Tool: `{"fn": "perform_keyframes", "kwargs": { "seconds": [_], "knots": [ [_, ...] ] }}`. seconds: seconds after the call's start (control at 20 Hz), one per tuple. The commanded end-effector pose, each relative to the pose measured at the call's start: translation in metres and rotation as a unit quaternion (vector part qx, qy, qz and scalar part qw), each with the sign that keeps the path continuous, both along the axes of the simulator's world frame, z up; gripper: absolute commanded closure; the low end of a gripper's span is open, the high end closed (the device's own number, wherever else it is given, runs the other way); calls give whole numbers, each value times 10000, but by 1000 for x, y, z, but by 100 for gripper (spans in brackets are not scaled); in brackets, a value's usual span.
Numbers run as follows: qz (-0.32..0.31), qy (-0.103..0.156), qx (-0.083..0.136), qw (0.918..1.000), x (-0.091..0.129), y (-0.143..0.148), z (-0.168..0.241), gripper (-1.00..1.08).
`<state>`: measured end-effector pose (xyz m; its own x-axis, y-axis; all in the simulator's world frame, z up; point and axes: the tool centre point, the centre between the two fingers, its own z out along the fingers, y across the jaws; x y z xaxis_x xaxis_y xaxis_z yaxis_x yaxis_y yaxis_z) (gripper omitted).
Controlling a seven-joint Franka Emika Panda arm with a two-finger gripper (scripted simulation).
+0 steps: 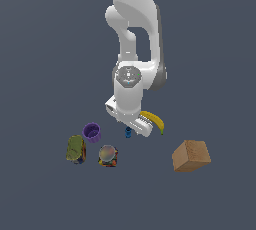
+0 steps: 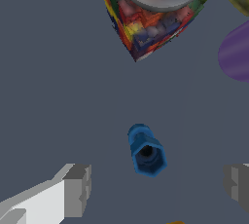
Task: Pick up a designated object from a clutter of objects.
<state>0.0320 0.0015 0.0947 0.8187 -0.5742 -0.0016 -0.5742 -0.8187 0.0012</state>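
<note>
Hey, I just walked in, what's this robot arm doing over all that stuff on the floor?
A white robot arm is reaching down over a scatter of small objects, with its gripper lowered above a tiny blue piece. The jaws are open, one on each side of the piece, and nothing is gripped yet. Around it lie a purple cup, an olive-green can, a colourful jar, a banana and a wooden block, all apart from the blue piece.

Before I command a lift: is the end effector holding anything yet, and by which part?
Nothing is held. The end effector is open, its fingers standing apart on either side of the tiny blue piece, with visible gaps and no contact.
</note>
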Motion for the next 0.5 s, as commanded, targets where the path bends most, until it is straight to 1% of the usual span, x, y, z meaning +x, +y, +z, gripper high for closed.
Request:
{"fn": "perform_keyframes", "kwargs": {
  "seconds": [0.0,0.2,0.45],
  "knots": [
    [-38,-10,0,10000,0,0,-2,-92],
    [-15,-2,0,10000,0,0,-4,-92],
    [-23,-5,0,10000,-1,0,-23,-92]
  ]
}}
